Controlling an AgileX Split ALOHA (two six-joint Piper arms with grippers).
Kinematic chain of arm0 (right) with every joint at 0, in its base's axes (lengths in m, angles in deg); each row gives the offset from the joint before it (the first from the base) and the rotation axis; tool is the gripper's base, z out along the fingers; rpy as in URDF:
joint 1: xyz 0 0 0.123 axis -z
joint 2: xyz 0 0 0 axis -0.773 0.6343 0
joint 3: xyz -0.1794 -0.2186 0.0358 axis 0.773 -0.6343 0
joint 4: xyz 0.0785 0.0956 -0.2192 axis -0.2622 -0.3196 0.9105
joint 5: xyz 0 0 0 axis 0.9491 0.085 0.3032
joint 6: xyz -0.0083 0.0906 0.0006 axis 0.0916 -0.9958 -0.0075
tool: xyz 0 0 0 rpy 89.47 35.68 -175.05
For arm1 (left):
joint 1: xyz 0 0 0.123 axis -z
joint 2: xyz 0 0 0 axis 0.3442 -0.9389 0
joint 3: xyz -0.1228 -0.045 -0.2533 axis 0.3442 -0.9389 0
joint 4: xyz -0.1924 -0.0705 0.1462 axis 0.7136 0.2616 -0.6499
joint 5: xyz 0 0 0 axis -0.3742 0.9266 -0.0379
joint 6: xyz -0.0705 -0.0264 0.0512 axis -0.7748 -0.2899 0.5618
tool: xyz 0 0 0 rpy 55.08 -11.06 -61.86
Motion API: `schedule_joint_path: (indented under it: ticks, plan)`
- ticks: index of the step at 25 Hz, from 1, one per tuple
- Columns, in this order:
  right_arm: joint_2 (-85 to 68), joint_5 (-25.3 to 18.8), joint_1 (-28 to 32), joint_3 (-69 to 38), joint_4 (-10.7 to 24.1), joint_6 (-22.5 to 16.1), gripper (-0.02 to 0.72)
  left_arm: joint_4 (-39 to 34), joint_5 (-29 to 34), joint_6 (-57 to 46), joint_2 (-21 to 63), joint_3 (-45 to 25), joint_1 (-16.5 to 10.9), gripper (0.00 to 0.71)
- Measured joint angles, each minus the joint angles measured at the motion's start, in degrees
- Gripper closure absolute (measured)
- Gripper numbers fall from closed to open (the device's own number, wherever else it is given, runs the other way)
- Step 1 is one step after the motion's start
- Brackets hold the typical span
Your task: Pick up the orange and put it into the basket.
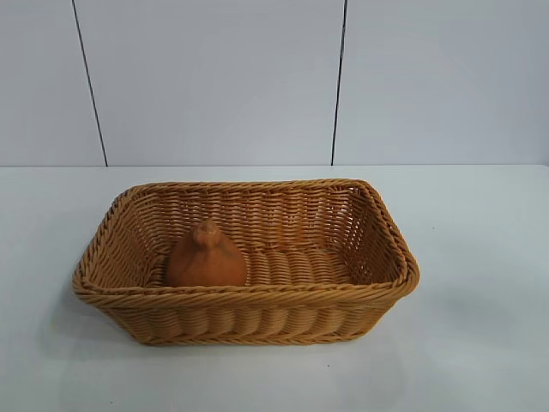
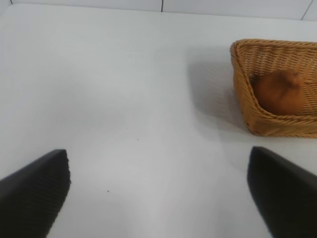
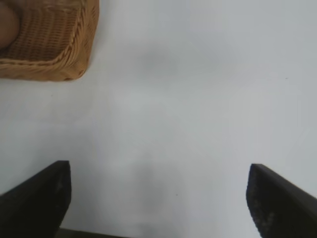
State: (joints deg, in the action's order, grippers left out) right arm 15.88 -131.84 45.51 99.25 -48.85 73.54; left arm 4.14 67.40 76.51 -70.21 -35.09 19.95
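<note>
Orange (image 1: 206, 256) sits inside wicker basket (image 1: 257, 296), frame center-left. We see left gripper (image 2: 158, 191) & right gripper (image 3: 158, 196) both spread wide, empty, over bare table (image 1: 480, 257). Looks firm, rough-skinned, light; we'd grip its broad sides.

The orange (image 1: 206, 257), a dull brownish-orange lumpy fruit with a knobbly bump on top, sits upright on the floor of the basket (image 1: 257, 296), toward its left end, the basket being a large rectangular tan wicker container with sloping sides and a braided rim.
</note>
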Motion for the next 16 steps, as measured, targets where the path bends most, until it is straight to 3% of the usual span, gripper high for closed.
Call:
schedule_joint_path:
  ticks: [7, 16]
  plan:
    - [-14.54, -0.08, 0.35, 0.0, 0.0, 0.0, 0.042, 0.0, 0.0, 0.0, 0.0, 0.0, 0.0, 0.017]
    - [-15.68, -0.17, 0.35, 0.0, 0.0, 0.02, 0.042, 0.0, 0.0, 0.0, 0.0, 0.0, 0.0, 0.017]
